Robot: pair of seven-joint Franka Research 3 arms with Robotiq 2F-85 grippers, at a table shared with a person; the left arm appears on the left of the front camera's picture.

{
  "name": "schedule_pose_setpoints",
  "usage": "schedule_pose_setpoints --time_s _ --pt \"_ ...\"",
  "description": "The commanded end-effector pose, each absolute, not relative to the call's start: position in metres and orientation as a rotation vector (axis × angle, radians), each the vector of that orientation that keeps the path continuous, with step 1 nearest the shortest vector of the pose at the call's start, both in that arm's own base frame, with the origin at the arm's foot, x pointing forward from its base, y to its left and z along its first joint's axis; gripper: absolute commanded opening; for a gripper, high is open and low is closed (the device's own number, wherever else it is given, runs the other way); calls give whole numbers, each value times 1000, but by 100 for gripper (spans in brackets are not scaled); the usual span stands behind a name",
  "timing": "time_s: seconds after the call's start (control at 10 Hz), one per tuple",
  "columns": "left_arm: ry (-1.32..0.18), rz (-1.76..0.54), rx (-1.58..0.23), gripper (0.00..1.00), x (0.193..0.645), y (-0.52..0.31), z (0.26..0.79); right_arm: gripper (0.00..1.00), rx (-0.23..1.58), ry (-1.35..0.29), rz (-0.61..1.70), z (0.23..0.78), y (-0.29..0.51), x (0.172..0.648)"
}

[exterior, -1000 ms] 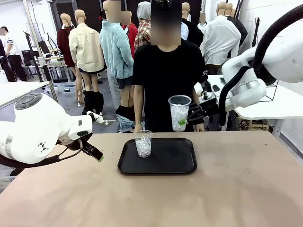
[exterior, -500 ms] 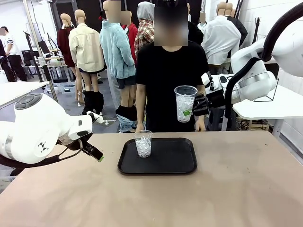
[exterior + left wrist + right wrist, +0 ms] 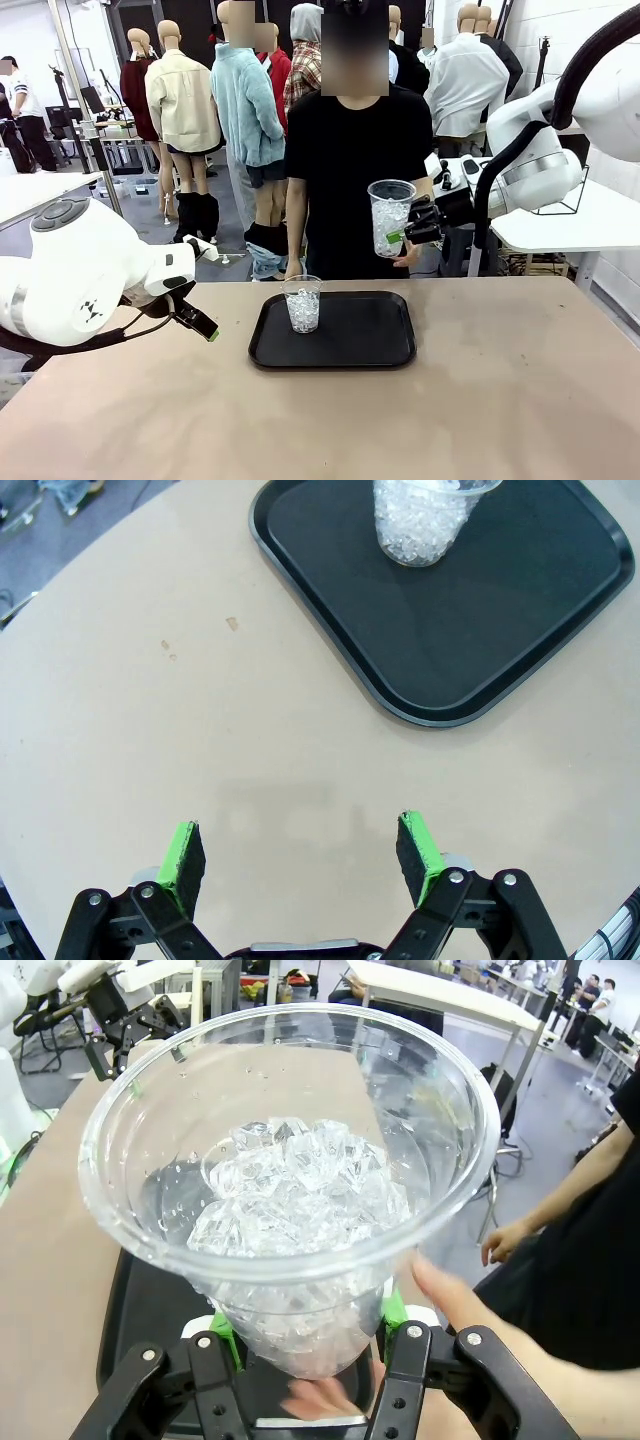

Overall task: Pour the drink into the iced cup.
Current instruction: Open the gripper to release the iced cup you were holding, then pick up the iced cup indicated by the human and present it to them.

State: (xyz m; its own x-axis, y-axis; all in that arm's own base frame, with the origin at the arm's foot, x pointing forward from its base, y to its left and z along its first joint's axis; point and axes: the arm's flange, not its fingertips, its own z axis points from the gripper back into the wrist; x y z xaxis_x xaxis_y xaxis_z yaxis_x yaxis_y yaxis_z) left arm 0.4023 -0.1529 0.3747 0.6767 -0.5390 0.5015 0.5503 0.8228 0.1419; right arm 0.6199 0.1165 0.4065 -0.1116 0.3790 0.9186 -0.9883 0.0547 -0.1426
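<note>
My right gripper (image 3: 405, 235) is shut on a clear plastic cup full of ice (image 3: 390, 215), holding it upright in the air beyond the table's far edge, in front of the person. In the right wrist view the iced cup (image 3: 290, 1200) stands between my green pads (image 3: 392, 1315), and the person's hand (image 3: 450, 1290) is just beside and under it. A second, smaller cup of ice (image 3: 302, 303) stands on the black tray (image 3: 370, 345). My left gripper (image 3: 200, 325) is open over bare table left of the tray (image 3: 520, 630).
The person stands at the far side in a black shirt, with a hand (image 3: 410, 255) by the held cup. In the left wrist view the cup of ice (image 3: 425, 520) sits at the tray's far end. White tables stand behind on the right.
My right gripper has carried the iced cup up and a little to the right, then held still. The person's hand has come up beside the cup. The left arm has not moved.
</note>
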Motion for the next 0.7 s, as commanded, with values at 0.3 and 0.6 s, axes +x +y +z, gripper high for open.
schedule_pose_setpoints --time_s 0.3,0.6 --pt "-558 -609 -22 100 403 -151 375 57 800 -1052 1401 407 117 618" --pt "-558 -609 -22 100 403 -151 375 57 800 -1052 1401 407 117 618"
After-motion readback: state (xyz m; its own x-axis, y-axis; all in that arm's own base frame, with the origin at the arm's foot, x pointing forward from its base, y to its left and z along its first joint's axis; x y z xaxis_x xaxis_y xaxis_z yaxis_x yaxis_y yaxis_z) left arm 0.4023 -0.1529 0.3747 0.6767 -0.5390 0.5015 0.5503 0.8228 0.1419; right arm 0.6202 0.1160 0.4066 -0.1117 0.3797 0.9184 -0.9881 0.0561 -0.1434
